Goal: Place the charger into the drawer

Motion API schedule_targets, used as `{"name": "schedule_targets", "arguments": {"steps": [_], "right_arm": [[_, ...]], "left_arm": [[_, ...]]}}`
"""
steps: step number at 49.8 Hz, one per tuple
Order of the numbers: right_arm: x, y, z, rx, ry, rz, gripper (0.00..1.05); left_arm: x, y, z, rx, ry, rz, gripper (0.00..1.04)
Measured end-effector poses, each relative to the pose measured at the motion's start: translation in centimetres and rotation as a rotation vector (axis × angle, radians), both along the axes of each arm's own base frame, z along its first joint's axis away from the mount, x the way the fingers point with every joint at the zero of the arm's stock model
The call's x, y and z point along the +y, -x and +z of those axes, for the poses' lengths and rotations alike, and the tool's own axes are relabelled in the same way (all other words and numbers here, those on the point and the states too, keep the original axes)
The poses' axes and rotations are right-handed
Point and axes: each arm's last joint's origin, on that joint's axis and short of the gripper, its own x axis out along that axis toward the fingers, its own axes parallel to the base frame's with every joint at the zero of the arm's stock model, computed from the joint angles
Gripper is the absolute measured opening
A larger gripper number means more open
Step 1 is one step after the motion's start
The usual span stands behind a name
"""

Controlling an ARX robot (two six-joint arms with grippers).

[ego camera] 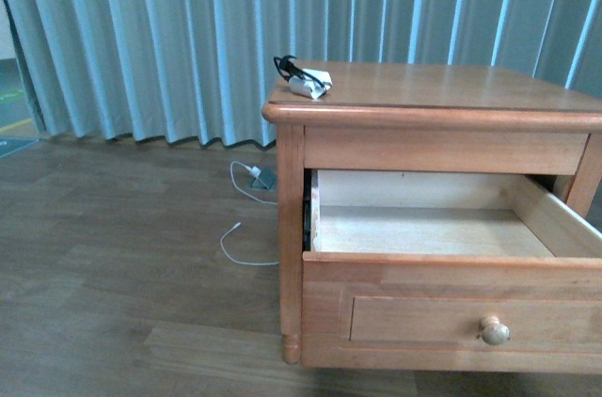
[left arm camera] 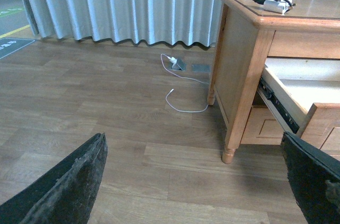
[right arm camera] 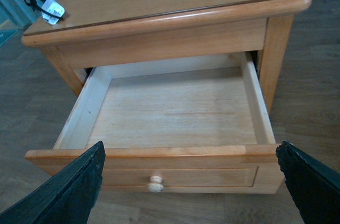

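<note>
The charger [ego camera: 307, 80], a small white adapter with a bundled black cable, lies on the near left corner of the wooden nightstand's top [ego camera: 442, 87]. It also shows in the left wrist view [left arm camera: 272, 1] and the right wrist view [right arm camera: 47, 7]. The drawer [ego camera: 451, 270] is pulled out, its pale inside [right arm camera: 170, 110] empty, with a round knob [right arm camera: 155, 182] on the front. My left gripper [left arm camera: 196, 181] is open above the floor, left of the nightstand. My right gripper [right arm camera: 191, 181] is open above the drawer's front. Neither arm shows in the front view.
A white plug with a long white cable [ego camera: 246, 218] lies on the wood floor left of the nightstand, by a floor socket [left arm camera: 179, 64]. Grey-blue curtains [ego camera: 188, 30] hang behind. The nightstand's front left leg [left arm camera: 229, 149] stands close to my left gripper.
</note>
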Motion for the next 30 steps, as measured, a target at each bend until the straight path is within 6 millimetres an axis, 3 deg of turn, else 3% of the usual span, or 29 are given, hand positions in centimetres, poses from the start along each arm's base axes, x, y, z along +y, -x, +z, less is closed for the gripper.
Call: {"name": "schedule_targets", "arguments": {"steps": [10, 18, 30], "right_arm": [[-1.2, 3.8, 0.2, -0.041, -0.010, -0.019, 0.97], [-1.6, 7.3, -1.3, -0.019, -0.022, -0.052, 0.97], [-1.7, 7.6, -1.3, -0.027, -0.019, -0.065, 0.97]], "left_arm": [[0.0, 0.0, 0.0, 0.000, 0.000, 0.000, 0.99], [0.0, 0.0, 0.0, 0.000, 0.000, 0.000, 0.99], [0.0, 0.0, 0.0, 0.000, 0.000, 0.000, 0.99]]}}
